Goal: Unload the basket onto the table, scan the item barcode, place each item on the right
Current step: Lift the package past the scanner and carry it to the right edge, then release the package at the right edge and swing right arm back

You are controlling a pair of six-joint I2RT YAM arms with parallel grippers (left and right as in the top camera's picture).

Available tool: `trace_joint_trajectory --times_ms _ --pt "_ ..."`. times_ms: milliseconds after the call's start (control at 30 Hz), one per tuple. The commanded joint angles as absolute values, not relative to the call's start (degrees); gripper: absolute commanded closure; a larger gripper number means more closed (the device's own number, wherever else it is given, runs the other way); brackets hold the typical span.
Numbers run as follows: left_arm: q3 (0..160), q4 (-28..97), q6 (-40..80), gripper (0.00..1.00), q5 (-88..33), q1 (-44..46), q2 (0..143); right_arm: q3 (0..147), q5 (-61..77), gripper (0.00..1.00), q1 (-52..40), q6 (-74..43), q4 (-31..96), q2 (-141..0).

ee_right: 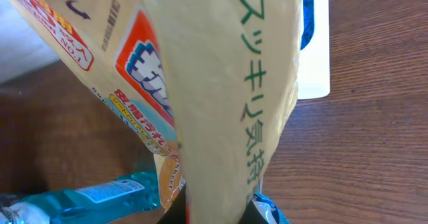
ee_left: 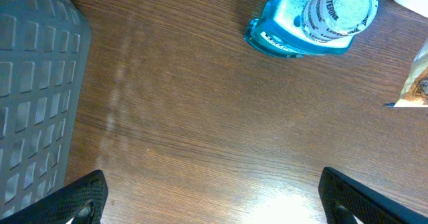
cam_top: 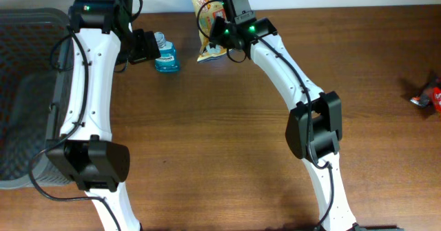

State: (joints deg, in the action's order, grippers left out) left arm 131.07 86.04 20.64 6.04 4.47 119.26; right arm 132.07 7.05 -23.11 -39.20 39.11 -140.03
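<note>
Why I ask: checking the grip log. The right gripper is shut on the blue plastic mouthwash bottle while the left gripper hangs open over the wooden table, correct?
No: the right gripper is shut on the yellow printed plastic packet, not the blue mouthwash bottle; the right wrist view shows it. The left gripper does hang open over the table.

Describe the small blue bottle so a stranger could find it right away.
Start at the grey basket on the left of the table and follow the far edge rightward. Before the yellow pouch is a small Listerine bottle, the only teal-blue thing there.
</note>
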Motion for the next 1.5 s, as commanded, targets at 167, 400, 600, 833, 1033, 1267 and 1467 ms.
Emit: trace_joint_trajectory --times_ms 167,400,600,833,1033,1267,1467 --pt "130.7 86.0 21.2 0.01 6.5 4.2 119.3 135.1 5.3 0.96 -13.2 -34.7 46.4 -132.4" --pt "130.7 86.0 21.2 0.01 6.5 4.2 119.3 135.0 3.8 0.96 13.4 -33.2 66.7 -128.8" --pt "130.7 86.0 21.2 0.01 6.5 4.2 119.3 134.8 3.4 0.95 29.2 -30.2 70.7 -129.2" --pt "130.7 86.0 21.2 0.01 6.5 4.2 119.3 132.9 -8.7 0.84 33.6 -30.2 69.5 -132.7" --pt "130.7 86.0 21.2 0.01 6.5 4.2 119.3 132.0 9.3 0.54 32.8 -15.1 69.2 -135.0" --pt "130.7 86.0 21.2 0.01 6.5 4.2 119.3 132.1 49.6 0.33 16.1 7.1 73.6 -134.8" --pt "130.7 86.0 21.2 0.01 6.5 4.2 119.3 132.0 33.9 0.01 -7.2 -0.8 61.9 -135.1"
